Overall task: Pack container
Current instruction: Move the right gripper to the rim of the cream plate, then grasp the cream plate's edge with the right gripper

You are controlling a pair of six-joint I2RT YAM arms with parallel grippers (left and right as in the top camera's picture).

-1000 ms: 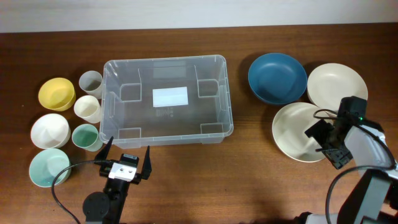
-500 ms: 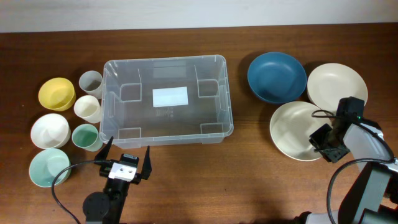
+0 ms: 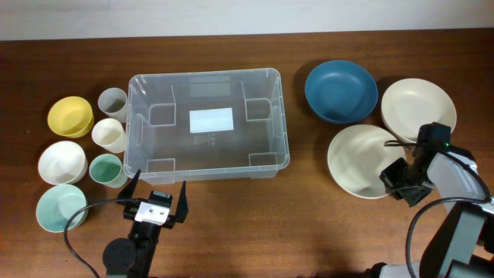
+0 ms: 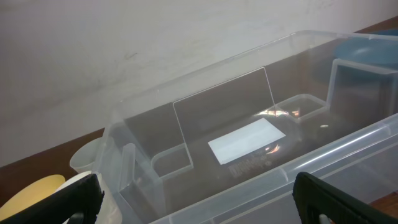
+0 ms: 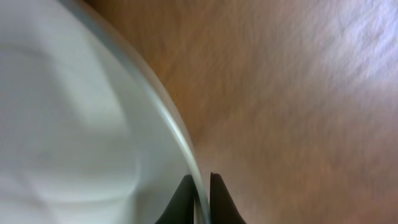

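The clear plastic container stands left of the table's middle, with a white label on its base; the left wrist view looks into the container over its near wall. My left gripper hangs open just in front of that wall, its black fingertips at the frame's lower corners. My right gripper is shut on the rim of the nearer cream plate. In the right wrist view the two fingertips pinch the cream plate's thin edge.
A dark blue bowl and a second cream plate lie at the back right. Left of the container stand a yellow bowl, a white bowl, a pale green bowl, and grey, cream and green cups.
My right gripper has shut on the nearer cream plate's rim, and the plate has slid a little left. The blue bowl has shifted slightly left. The left arm has not moved.
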